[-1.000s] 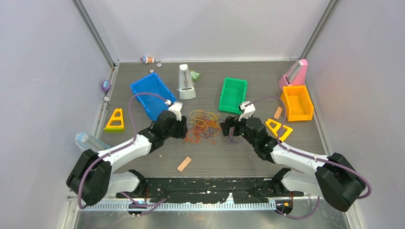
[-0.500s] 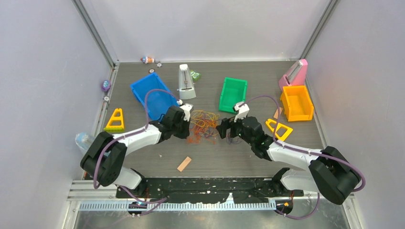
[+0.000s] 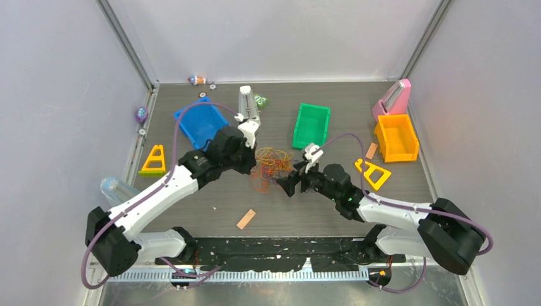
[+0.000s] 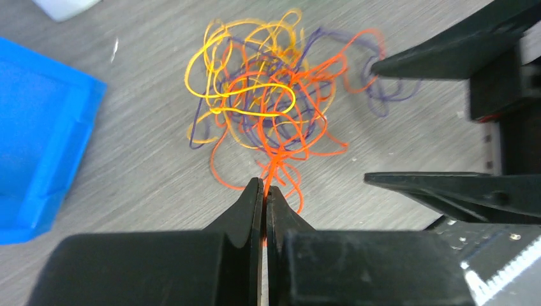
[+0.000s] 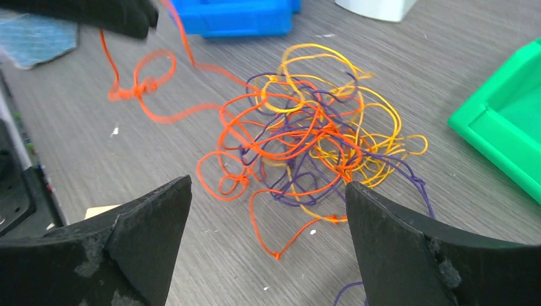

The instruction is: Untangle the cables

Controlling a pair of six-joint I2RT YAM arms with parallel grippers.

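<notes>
**While red is pinched, we go gently**

As the left gripper (image 4: 263,191) clamps a red strand, the cables (image 3: 271,167) lie knotted on the table (image 3: 293,210) between the arms. Our right gripper (image 5: 266,186) hangs wide open, empty — we'd pin the purple loops, then draw red out slowly.

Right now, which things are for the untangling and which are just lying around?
For the job:
cables
left gripper, pinching an orange one
right gripper, open

Just lying about:
blue bin
green bin
orange bin
wooden stick
</notes>
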